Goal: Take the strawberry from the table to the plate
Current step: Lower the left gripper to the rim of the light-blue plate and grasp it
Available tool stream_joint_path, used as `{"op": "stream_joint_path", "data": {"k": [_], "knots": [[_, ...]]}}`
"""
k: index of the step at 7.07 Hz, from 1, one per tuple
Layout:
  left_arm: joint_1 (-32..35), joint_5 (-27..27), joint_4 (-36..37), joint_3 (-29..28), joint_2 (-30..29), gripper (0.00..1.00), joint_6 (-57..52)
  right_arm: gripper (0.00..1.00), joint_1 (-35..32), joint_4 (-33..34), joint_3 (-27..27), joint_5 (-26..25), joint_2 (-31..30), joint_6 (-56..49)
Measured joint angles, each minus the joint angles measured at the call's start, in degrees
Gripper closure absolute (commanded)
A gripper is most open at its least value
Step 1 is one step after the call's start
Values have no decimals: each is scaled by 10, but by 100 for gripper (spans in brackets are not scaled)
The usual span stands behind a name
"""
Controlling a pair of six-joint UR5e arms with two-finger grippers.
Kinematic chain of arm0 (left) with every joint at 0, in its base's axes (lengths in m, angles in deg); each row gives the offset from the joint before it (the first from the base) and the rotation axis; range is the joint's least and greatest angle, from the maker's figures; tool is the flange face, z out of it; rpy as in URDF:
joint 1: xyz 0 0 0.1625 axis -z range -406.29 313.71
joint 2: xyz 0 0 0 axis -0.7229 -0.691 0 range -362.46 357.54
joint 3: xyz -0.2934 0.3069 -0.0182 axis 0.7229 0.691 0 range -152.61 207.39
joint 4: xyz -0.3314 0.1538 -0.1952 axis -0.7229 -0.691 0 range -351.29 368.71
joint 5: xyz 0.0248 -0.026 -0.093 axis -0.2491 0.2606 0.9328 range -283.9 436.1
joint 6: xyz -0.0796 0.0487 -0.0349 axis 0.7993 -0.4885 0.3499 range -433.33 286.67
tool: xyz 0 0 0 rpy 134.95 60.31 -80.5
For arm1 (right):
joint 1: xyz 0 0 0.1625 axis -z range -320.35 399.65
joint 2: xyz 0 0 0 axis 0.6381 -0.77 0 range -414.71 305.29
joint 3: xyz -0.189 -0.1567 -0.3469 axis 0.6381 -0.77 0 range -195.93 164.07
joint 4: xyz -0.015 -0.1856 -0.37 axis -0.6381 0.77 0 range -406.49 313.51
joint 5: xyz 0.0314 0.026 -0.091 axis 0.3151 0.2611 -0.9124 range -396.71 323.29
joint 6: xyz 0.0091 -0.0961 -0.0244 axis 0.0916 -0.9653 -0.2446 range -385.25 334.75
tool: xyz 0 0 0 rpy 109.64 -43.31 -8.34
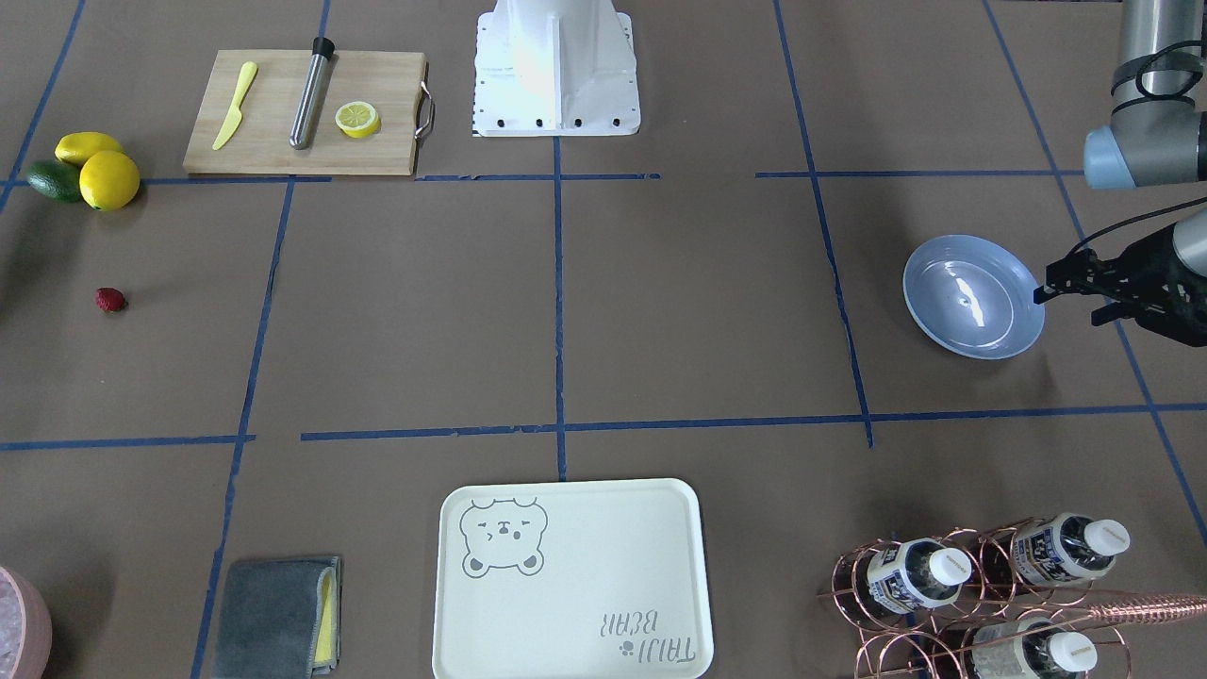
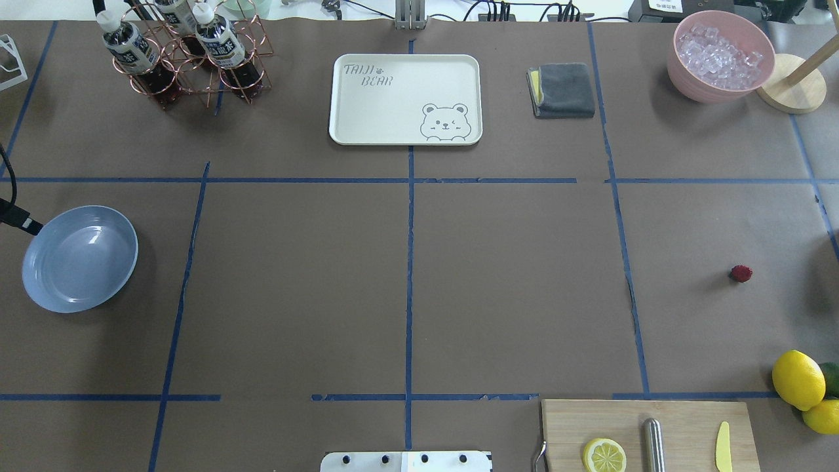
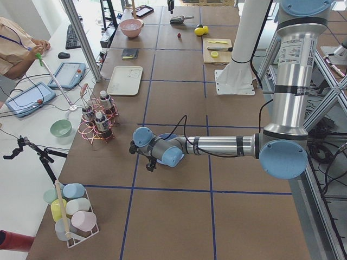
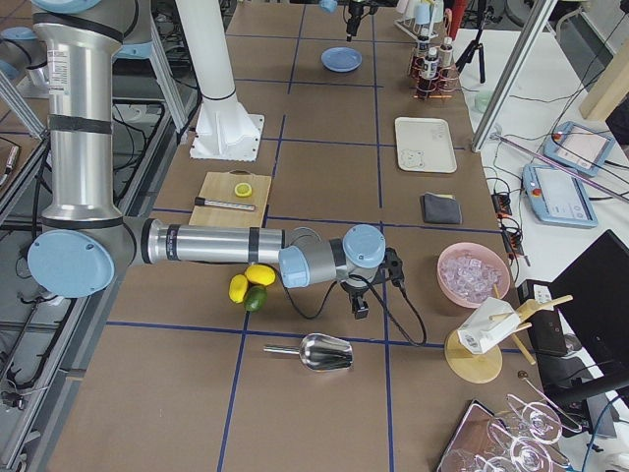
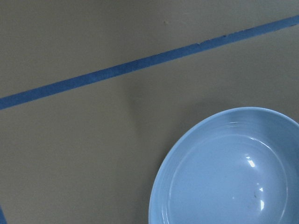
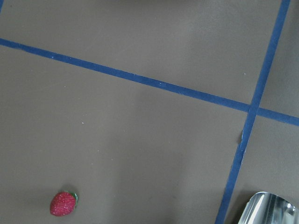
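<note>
The strawberry [image 1: 110, 300] is a small dark-red berry lying alone on the brown table [image 1: 660, 311], far over on the robot's right [image 2: 741, 273]. It shows at the lower left of the right wrist view [image 6: 63, 204]. The empty light-blue plate [image 1: 974, 296] sits at the opposite end of the table [image 2: 80, 257] and fills the lower right of the left wrist view [image 5: 229, 172]. My left gripper [image 1: 1066, 300] hovers just beside the plate's rim, open and holding nothing. My right gripper [image 4: 378, 287] shows only in the exterior right view, beyond the lemons; it is open and holding nothing.
Near the strawberry lie two lemons and a green fruit [image 1: 90, 170]. A cutting board [image 1: 302, 113] carries a lemon half, a yellow knife and a metal rod. Elsewhere stand a bear-print tray [image 1: 570, 580], grey cloth [image 1: 278, 618], bottle rack [image 1: 981, 594], ice bowl [image 2: 721, 56] and metal scoop [image 4: 324, 351].
</note>
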Motion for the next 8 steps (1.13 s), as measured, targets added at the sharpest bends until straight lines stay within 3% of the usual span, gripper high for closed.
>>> {"op": "stream_joint_path", "data": {"k": [4, 7, 8], "knots": [[-21, -3, -27, -31, -4, 21, 0, 0, 0, 0, -4, 0, 1, 0], [-29, -3, -30, -35, -7, 37, 1, 0, 1, 0, -4, 0, 2, 0], [-29, -3, -31, -35, -8, 37, 0, 0, 1, 0, -4, 0, 2, 0]]}}
